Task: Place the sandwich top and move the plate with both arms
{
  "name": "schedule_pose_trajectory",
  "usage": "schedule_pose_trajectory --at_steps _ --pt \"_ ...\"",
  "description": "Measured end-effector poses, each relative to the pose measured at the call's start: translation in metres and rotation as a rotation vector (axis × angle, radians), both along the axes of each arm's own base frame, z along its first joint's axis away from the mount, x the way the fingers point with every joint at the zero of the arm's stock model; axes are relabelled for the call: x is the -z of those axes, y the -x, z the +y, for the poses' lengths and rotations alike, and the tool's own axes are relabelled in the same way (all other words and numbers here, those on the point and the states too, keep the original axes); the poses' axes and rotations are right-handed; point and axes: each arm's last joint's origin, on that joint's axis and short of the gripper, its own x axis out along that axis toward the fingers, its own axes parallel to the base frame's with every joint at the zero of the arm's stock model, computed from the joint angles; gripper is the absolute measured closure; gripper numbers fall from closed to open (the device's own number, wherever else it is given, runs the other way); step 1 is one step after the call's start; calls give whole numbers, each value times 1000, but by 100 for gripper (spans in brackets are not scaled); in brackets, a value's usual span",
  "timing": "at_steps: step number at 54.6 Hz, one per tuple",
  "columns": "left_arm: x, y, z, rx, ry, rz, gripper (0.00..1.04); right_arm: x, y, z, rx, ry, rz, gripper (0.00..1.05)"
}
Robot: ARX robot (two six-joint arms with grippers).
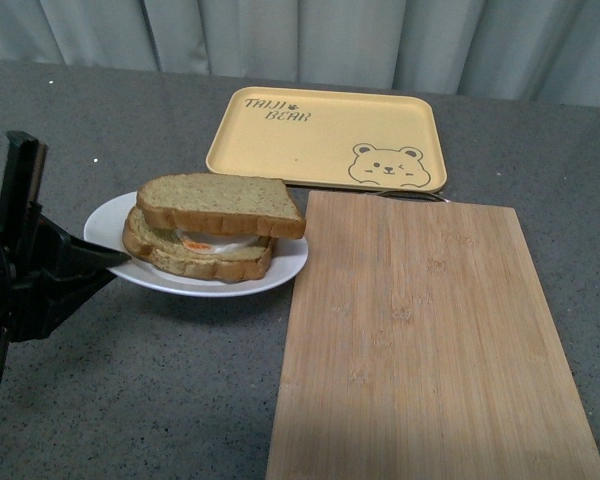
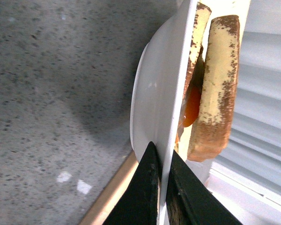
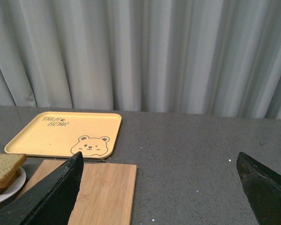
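The left claw (image 1: pixel 108 257) was pinching the rim of the plate (image 1: pixel 280 268). In the left wrist view one black finger (image 2: pixel 145 187) lay under the rim and the other (image 2: pixel 189 199) on top of it, with the white edge of the plate (image 2: pixel 154 93) caught between them. Just beyond the claw's tips, on the plate, sat the sandwich top (image 1: pixel 220 205). It rested flat over the fried egg (image 1: pixel 215 243) and the lower slice (image 1: pixel 195 262), a little skewed, with its corner farthest from the claw overhanging toward the cutting board (image 1: pixel 430 330). The plate's rim on the side away from the left claw was touching or just beside the board's edge, I could not tell which. The right claw (image 3: pixel 159 157) was spread wide with nothing between its fingers, above the grey table (image 1: pixel 130 400). Ahead of it, by the finger (image 3: pixel 51 197) nearer the left claw, lay the board, with the yellow bear tray (image 3: pixel 61 133) farther on and the plate past that finger
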Motion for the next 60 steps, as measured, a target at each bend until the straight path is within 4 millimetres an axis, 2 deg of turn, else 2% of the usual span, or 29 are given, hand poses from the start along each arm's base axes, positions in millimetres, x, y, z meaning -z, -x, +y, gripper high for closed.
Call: schedule_pose_trajectory --at_steps 7,11,17,33,44,60 --pt "-19 -4 -3 8 87 -119 101 0 0 0 0 0 0 9" --pt "-30 -13 -7 16 108 -157 101 0 0 0 0 0 0 9" --pt "-34 -28 -14 22 109 -162 101 0 0 0 0 0 0 9" --pt "-33 -89 -49 71 95 -154 101 0 0 0 0 0 0 9" --pt "-28 -142 -86 120 68 -160 101 0 0 0 0 0 0 9" --pt "-10 -175 -104 148 56 -139 101 0 0 0 0 0 0 9"
